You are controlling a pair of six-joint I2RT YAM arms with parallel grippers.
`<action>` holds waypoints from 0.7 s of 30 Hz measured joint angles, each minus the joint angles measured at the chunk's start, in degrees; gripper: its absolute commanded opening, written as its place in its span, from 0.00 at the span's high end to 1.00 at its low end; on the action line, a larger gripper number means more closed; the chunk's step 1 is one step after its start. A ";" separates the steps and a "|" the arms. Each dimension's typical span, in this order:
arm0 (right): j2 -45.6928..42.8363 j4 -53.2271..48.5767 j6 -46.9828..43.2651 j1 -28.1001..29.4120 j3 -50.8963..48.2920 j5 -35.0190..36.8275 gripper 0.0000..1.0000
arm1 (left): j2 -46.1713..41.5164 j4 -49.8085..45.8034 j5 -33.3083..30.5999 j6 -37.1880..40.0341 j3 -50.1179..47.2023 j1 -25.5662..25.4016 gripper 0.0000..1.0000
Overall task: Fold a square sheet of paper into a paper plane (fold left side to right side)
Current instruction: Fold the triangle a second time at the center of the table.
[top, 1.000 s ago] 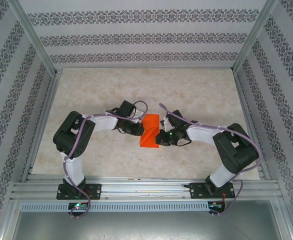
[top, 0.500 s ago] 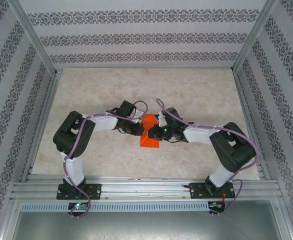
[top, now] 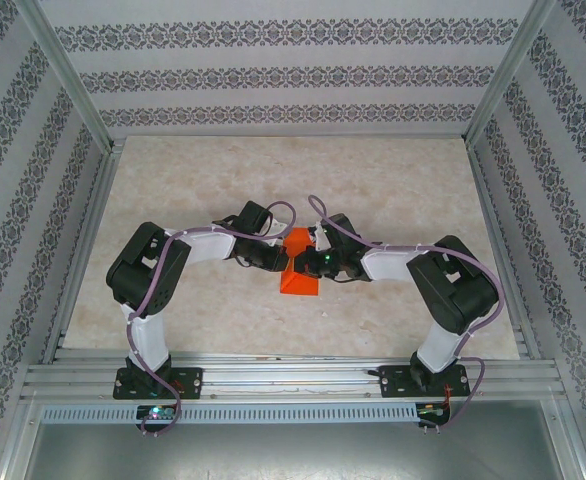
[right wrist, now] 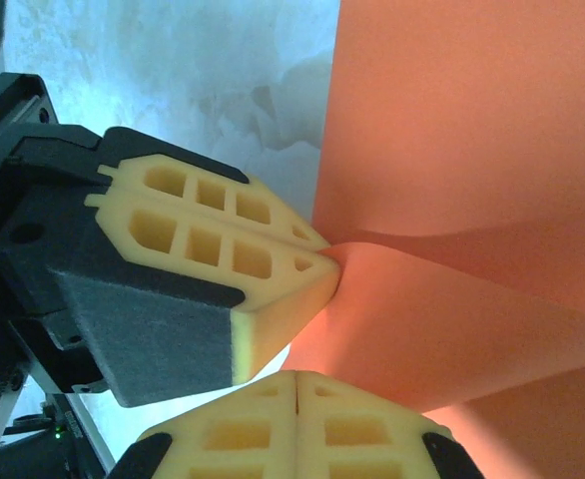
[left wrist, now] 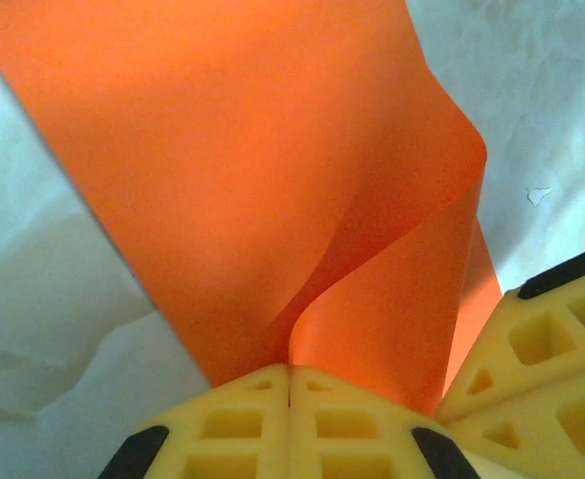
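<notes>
The square sheet of paper (top: 301,281) is bright orange and lies mid-table between the two arms. My left gripper (top: 277,259) is shut on the sheet's left edge, and the pinched flap curls up from the tips (left wrist: 291,369) over the flat part of the sheet (left wrist: 233,140). My right gripper (top: 312,262) is over the sheet, close against the left one. Its yellow fingers (left wrist: 537,344) show beside the raised flap. In the right wrist view the right gripper (right wrist: 297,379) is shut with its tips at the lifted flap (right wrist: 452,319); no paper shows between them. The left gripper (right wrist: 324,255) pinches the flap's corner there.
The pale marbled table (top: 393,190) has patterned walls on three sides. Metal frame rails (top: 293,380) run along the near edge where both arm bases stand. Open tabletop lies behind and to both sides of the sheet.
My right gripper has moved left over the sheet, up against the left gripper, and now covers part of it. The left arm has stayed put with its pinch.
</notes>
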 measured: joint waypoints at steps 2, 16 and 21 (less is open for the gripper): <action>0.37 0.26 0.00 0.00 0.07 0.02 1.00 | 0.00 0.00 -0.02 0.00 0.04 -0.02 1.00; 1.60 -0.61 -0.28 -0.04 0.07 1.36 1.00 | 0.02 -0.02 -0.15 0.02 0.13 -0.02 1.00; 1.79 -1.22 -0.66 -0.11 0.07 1.77 1.00 | 0.24 -0.04 -0.26 0.02 0.42 -0.02 1.00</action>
